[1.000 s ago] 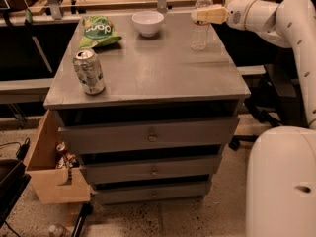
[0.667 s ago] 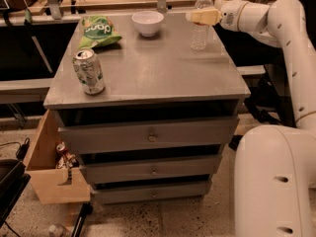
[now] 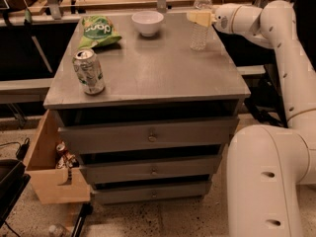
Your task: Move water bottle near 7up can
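Surface: grey metal bench [image 3: 163, 68], flat matte top with light scuffing, over three grey drawers [image 3: 148, 136] with small round knobs. An open wooden box [image 3: 47, 181] holding cans sits low beside it. Floor [image 3: 173, 221] is speckled. Wooden counters run behind.

Gripper [image 3: 200, 18]: pale yellow, on a glossy white rounded arm [image 3: 276, 38], at the bench's far corner. It lies against the water bottle's upper part; how far open it is, cannot tell.

Water bottle [image 3: 199, 37]: clear ribbed plastic, upright at the gripper. White bowl [image 3: 147, 22]: smooth, round, near the gripper. Green chip bag [image 3: 98, 31]: crinkled, further off. 7up can [image 3: 89, 71]: silver-green cylinder, upright, well apart from the gripper, near the bench's opposite front edge.
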{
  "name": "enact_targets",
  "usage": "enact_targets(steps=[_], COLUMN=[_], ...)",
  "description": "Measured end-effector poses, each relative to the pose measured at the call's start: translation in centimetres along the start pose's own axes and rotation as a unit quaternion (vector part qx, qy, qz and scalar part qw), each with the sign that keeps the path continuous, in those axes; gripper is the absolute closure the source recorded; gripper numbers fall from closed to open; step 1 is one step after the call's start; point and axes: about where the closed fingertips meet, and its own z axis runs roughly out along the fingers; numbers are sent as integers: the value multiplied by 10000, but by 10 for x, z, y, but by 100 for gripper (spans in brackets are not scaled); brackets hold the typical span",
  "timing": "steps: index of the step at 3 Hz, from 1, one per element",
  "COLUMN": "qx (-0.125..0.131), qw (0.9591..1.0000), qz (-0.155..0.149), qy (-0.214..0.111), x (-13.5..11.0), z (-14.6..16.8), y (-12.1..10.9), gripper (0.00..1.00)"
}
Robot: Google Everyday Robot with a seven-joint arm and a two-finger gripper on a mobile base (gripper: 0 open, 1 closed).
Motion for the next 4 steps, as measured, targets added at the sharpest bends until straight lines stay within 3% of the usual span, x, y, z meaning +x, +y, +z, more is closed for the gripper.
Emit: enact_targets(steps=[1, 2, 3, 4], qx=[-22, -43, -106, -387], qw=[10000, 10000, 9999, 9990], qz=[7, 9, 47, 99], qy=[6, 16, -24, -196], x=[1, 2, -17, -54], z=[3, 7, 2, -9], y=[2, 4, 11, 36], gripper=[85, 100, 100, 100])
